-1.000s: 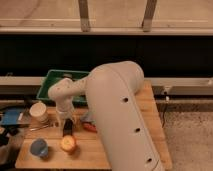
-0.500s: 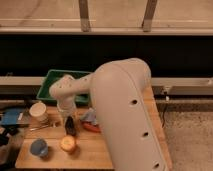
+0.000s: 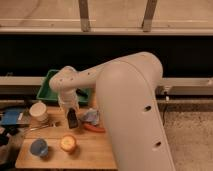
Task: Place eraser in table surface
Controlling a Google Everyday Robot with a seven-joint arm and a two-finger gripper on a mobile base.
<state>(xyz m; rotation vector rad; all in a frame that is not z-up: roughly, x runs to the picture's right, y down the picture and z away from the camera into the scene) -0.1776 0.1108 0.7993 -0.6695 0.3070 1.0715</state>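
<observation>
One camera is looking down from high on the robot's own side, over the arm (image 3: 135,110), which is filling the right foreground close to the lens. It is facing across the desk (image 3: 87,145) toward its far edge, the tray (image 3: 46,86) and a dark wall beyond. The jaws are hanging over the desk's middle, left of frame centre.

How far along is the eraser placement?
Not done yet: the eraser is at the gripper, low over the table surface, between the white cup and the blue-grey sponge. In hand: the lift; whether the eraser touches the wood cannot be told. Left: probably set it down, release it and lift the arm clear.
</observation>
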